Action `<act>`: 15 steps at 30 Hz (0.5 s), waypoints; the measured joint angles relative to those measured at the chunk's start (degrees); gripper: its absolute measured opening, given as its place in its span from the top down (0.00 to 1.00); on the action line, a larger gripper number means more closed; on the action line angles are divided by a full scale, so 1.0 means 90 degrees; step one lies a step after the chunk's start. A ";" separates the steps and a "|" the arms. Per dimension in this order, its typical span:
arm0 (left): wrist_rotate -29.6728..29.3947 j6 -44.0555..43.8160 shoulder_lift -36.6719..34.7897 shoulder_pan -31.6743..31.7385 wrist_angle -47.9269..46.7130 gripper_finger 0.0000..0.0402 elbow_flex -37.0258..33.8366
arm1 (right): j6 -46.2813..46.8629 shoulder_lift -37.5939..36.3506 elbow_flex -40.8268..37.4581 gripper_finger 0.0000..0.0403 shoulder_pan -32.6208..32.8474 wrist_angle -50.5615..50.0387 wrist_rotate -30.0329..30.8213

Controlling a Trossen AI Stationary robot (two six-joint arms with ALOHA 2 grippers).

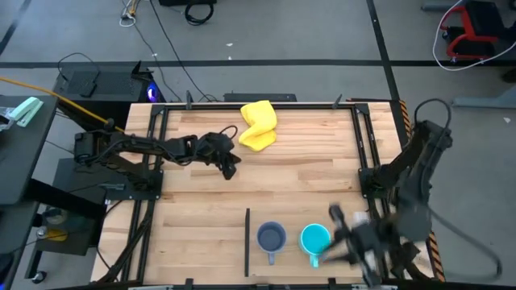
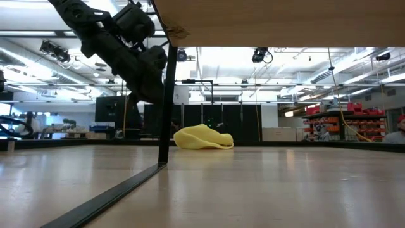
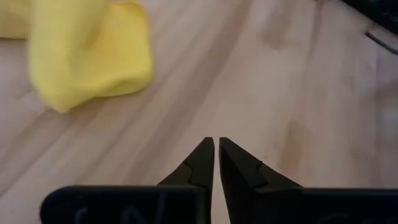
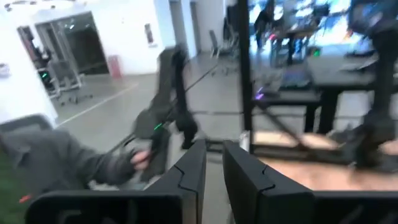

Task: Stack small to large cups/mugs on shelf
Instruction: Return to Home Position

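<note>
We see the grey-blue mug and the turquoise mug side by side, close but apart, at the near edge of the table. Both are upright with their handles pointing toward the near edge. From table height no mug shows on the tabletop and a wooden shelf spans overhead, so we judge the mugs to be standing on it. We cannot make out the clear cup; it may be hidden under the right arm.

The right gripper moves higher up than the turquoise mug, on the side away from the grey-blue one. Its fingers are slightly parted and hold nothing. The left gripper waits well apart, mid-table near the yellow cloth, with its fingers closed almost together and nothing between them.

The main risk, as we judge it, is the right arm's retreat. If it pulls away low or swings toward the mugs, it could clip the turquoise mug's handle or an unseen clear cup and knock it off the shelf.
</note>
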 joint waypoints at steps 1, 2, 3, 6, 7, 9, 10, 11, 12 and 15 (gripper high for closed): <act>0.0010 0.0096 0.0000 -0.0084 -0.0005 0.92 0.0000 | -0.0110 -0.0199 0.0000 0.85 -0.0167 -0.0087 -0.0107; 0.0023 0.0138 0.0000 -0.0158 -0.0002 0.92 0.0000 | -0.0203 -0.0407 0.0002 0.85 -0.0328 -0.0145 -0.0203; 0.0031 0.0143 0.0000 -0.0233 0.0000 0.92 0.0000 | -0.0337 -0.0618 0.0002 0.85 -0.0480 -0.0223 -0.0356; 0.0042 0.0187 -0.0002 -0.0400 0.0093 0.92 0.0000 | -0.0819 -0.1295 0.0002 0.85 -0.0833 -0.0332 -0.0811; 0.0035 0.0244 -0.0006 -0.0448 0.0147 0.93 0.0000 | -0.1014 -0.1509 0.0003 0.85 -0.0911 -0.0359 -0.0900; 0.0030 0.0313 -0.0017 -0.0533 0.0286 0.94 0.0000 | -0.1348 -0.1925 -0.0051 0.85 -0.1008 -0.0407 -0.0928; 0.0029 0.0333 -0.0028 -0.0566 0.0341 0.94 0.0000 | -0.1474 -0.2142 -0.0163 0.85 -0.1058 -0.0364 -0.0931; 0.0030 0.0335 -0.0029 -0.0596 0.0407 0.94 0.0000 | -0.1580 -0.2358 -0.0329 0.85 -0.1115 -0.0256 -0.0933; 0.0030 0.0349 -0.0029 -0.0627 0.0467 0.94 0.0000 | -0.1608 -0.2605 -0.0541 0.85 -0.1171 -0.0112 -0.0937; 0.0069 0.0458 -0.0148 -0.0718 0.0587 0.93 0.0000 | -0.1602 -0.3524 -0.1488 0.85 -0.1356 0.0247 -0.0938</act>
